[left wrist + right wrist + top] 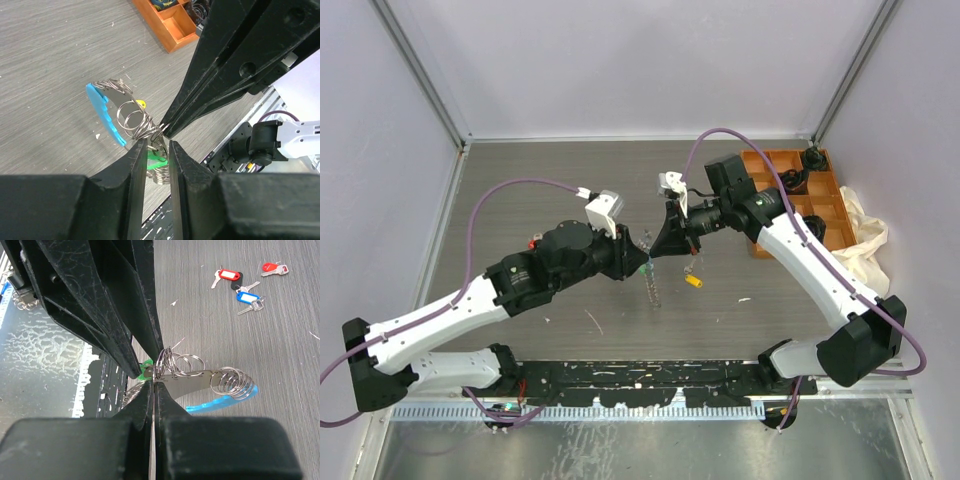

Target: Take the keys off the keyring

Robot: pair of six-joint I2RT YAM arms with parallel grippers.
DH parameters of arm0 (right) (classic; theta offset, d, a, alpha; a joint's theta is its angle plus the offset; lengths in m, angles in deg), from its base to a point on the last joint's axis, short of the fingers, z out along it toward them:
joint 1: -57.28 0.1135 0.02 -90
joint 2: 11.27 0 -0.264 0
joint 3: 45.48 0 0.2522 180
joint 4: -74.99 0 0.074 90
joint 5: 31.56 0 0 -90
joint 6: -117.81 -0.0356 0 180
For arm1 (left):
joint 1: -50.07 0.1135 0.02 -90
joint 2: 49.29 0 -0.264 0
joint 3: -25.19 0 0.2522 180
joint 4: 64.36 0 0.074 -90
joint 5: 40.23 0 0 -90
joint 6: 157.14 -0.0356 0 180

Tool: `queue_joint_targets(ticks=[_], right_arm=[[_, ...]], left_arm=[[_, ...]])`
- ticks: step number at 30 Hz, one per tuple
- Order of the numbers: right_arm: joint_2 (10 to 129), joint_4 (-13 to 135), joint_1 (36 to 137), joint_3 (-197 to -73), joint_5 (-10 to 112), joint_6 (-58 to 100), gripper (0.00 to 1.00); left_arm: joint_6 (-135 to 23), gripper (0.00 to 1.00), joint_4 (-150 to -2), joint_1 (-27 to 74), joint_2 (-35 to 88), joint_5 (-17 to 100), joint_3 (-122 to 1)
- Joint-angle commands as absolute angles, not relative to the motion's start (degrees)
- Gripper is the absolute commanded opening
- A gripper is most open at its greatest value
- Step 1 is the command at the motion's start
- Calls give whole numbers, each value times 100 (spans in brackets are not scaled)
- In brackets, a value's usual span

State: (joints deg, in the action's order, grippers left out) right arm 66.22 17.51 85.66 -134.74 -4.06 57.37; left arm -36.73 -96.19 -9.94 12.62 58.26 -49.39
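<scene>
Loose keys (248,297) lie on the table (540,170) at the keyring's nine o'clock: two red-headed, one blue, perhaps one dark. The left gripper (642,262) is narrowed on one green-headed key (156,161). The keyring (107,107) hangs mid-table between both grippers, and the right gripper (154,382) is pinched tight on its metal. One orange tray (772,153) sits at two o'clock.
</scene>
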Motion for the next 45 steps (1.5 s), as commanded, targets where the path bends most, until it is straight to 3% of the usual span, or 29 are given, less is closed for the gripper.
queue_joint_targets(ticks=[1, 5, 7, 15, 24, 31, 42, 45], right_arm=[[6364, 2017, 8558, -13518, -642, 5621, 1], [6361, 2065, 8558, -13490, -681, 5565, 1], [6362, 2099, 8558, -13482, -698, 5523, 1], [6318, 2600, 8558, -13238, -562, 5187, 1], [6398, 4300, 8558, -12910, -246, 4049, 1], [6464, 6307, 8558, -12401, -104, 2788, 1], [6602, 9760, 8684, -11321, 276, 991, 1], [6637, 10051, 8750, -11196, 480, 969, 1]], left_arm=[[-3850, 23, -9637, -1012, 1301, 6035, -5242], [-3936, 4, -9674, -1012, 1318, 6083, -5251], [-3998, 0, -9692, -1014, 1322, 6080, -5256], [-4400, 0, -9645, -1019, 1161, 6193, -5099], [-4049, 0, -9594, -539, 878, 6175, -4895], [-3368, 0, -9113, 174, 656, 5281, -4621], [-3312, 0, -9245, 248, 836, 5304, -4747], [-3468, 0, -9335, 259, 979, 5246, -4820]])
